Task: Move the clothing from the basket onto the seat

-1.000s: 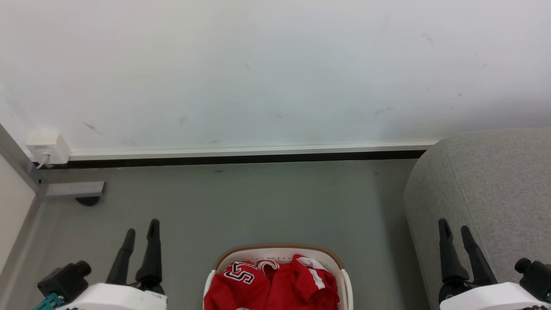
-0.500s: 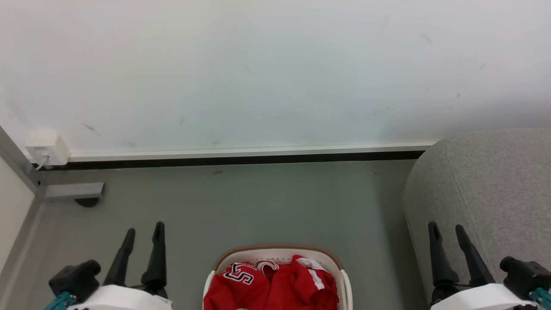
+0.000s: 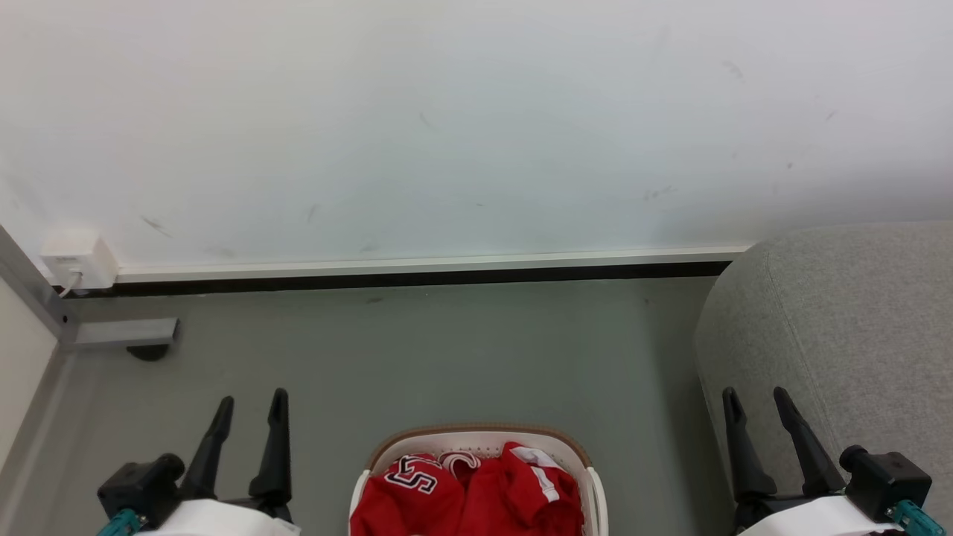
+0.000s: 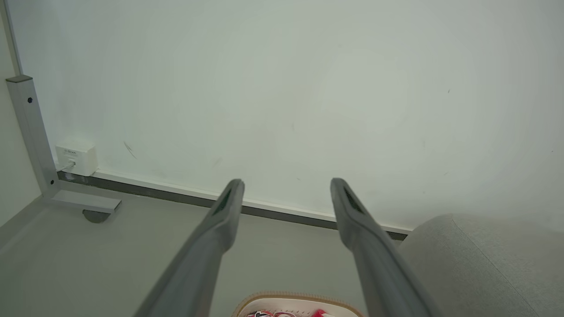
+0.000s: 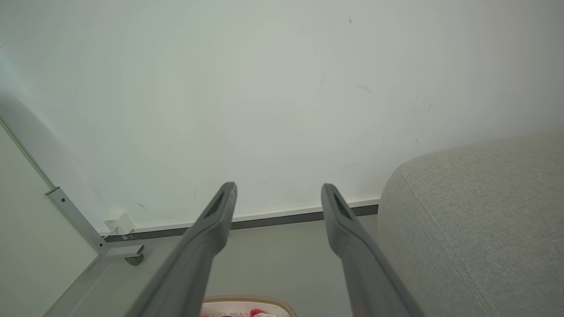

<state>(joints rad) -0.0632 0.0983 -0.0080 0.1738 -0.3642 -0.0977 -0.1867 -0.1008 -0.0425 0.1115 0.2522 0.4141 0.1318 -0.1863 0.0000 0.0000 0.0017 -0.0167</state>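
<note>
The dark left pincer and right pincer sit closer in than a second ago, fingers spread, empty.
Grey floor meets a white wall; the crumpled red-and-white jersey clothing, perhaps one garment, lies in the oval white brown-rimmed basket between them, the light grey fabric seat right.

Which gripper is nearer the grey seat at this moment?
Right. The right gripper hangs open right beside the rounded edge of the seat. The left gripper, also open, is on the far side of the basket, well away from it.
</note>
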